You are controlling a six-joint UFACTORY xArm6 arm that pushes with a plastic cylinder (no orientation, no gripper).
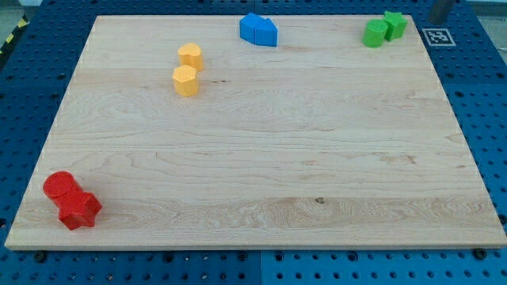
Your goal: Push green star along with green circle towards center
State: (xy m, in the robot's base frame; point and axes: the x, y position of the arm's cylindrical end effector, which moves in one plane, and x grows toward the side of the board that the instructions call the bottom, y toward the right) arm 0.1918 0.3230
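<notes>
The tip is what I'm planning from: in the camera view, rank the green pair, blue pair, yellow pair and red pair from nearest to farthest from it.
My tip sits at the view's top right, off the board.
1. Green circle and green star, top right, touching; too close to split.
2. Blue blocks, top centre.
3. Yellow blocks, upper left.
4. Red blocks, bottom left.

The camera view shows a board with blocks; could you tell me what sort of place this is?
Probably a robotics lab bench: a wooden board lies on a blue perforated table, a printed fiducial marker sits beside it, and small coloured blocks such as the green pair lie grouped for pushing.
</notes>
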